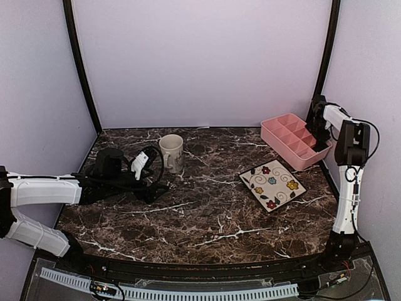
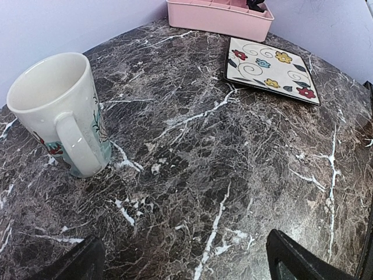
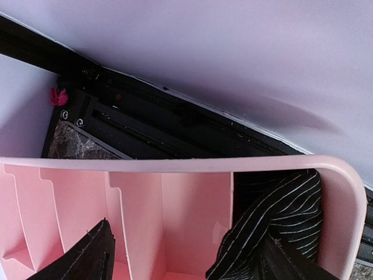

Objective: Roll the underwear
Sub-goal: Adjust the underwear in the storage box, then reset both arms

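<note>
Nearest me the left gripper (image 2: 186,245) hangs with jaws gaping over the marble table (image 2: 233,175) beside the mug (image 2: 58,111), well away from any cloth. Far back right, the right gripper (image 3: 189,245) is down in the pink tray (image 3: 175,165), fingers spread with nothing pinched, and the black striped underwear (image 3: 291,210) sits bunched in the end compartment right against one finger, too crumpled to call a long axis. The right wrist view shows it best; overhead the right arm (image 1: 344,157) hides part of it.

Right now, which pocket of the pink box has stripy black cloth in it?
The corner pocket, rightmost in the right wrist view, holds the stripy black cloth; the pink box's other visible pockets show bare pink.
</note>
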